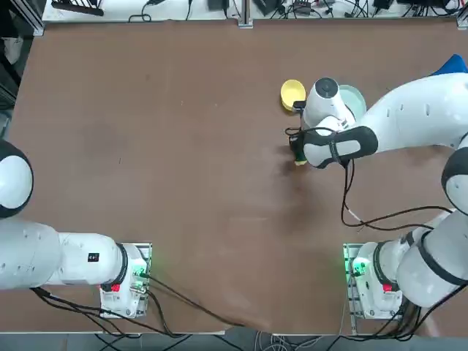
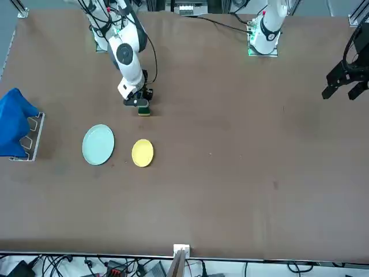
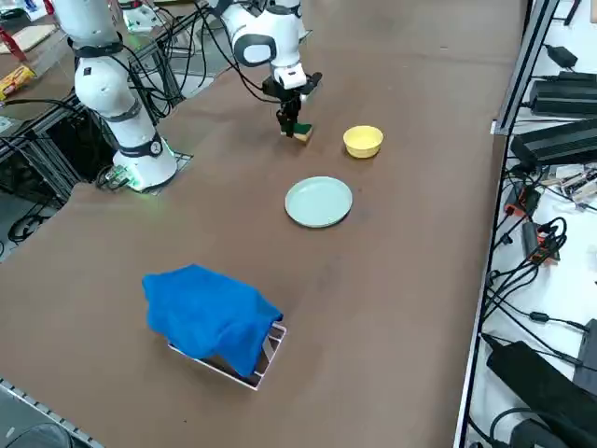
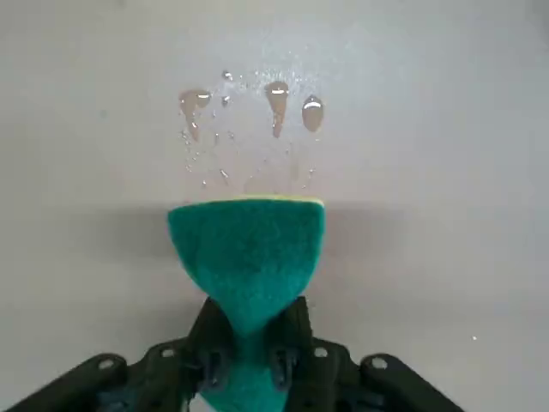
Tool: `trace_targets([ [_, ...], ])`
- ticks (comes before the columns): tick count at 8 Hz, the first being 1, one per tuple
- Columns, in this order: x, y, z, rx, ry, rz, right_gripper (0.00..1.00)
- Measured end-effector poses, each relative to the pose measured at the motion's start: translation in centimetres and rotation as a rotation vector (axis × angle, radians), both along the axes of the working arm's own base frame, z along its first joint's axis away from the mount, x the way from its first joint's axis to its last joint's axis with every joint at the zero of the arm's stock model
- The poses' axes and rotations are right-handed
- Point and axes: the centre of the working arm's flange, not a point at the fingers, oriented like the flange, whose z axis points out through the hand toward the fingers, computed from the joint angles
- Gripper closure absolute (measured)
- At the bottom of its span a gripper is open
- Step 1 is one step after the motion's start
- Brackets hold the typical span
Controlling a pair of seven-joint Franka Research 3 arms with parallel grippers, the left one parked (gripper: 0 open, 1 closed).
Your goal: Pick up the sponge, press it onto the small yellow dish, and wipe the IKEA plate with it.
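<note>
Right claw (image 4: 249, 365) was pinching the sponge (image 4: 247, 257), fingers squeezed tight enough that the green pad narrowed to a waist between them. Wrist view showed green scouring face toward the camera, thin yellow foam edge along its far side, a few water droplets (image 4: 276, 96) on the desk (image 4: 446, 129) just beyond it.

In the front view the claw (image 2: 140, 104) sat in the upper left of the frame, pointing down, sponge (image 2: 143, 111) at its tip, low at the desk; contact with the surface could not be told. Small yellow dish (image 2: 142, 153) lay below it in frame, near but apart; IKEA plate (image 2: 98, 144) just left of the dish, not touching it.

Top view: sponge (image 1: 298, 157) peeked out at the left edge of the wrist, right of centre; yellow dish (image 1: 292, 93) above it, plate (image 1: 354, 97) mostly hidden under the arm.

Side view: sponge (image 3: 298, 132) upper centre, dish (image 3: 363, 141) to its right, plate (image 3: 318, 202) below both. Blue cloth (image 3: 210, 315) draped over a small rack (image 3: 266, 359) lower left, well apart from the rest.
</note>
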Motion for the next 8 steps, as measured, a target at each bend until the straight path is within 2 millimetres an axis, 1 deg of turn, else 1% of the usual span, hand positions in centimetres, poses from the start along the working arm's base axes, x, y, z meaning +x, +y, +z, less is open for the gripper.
trace_targets([
  [1, 0.3, 0.0, 0.3, -0.006, 0.009, -0.007, 0.74],
  [2, 1.2, 0.0, 1.2, -0.026, 0.037, -0.018, 0.74],
  [3, 2.9, 0.3, 3.1, -0.053, 0.078, -0.032, 0.74],
  [5, 7.4, 1.2, 9.0, -0.079, 0.145, -0.073, 0.74],
  [6, 9.4, 1.5, 11.4, -0.062, 0.167, -0.093, 0.74],
  [7, 11.2, 1.4, 12.9, -0.033, 0.178, -0.105, 0.74],
  [8, 12.9, 0.8, 13.5, 0.002, 0.184, -0.114, 0.74],
])
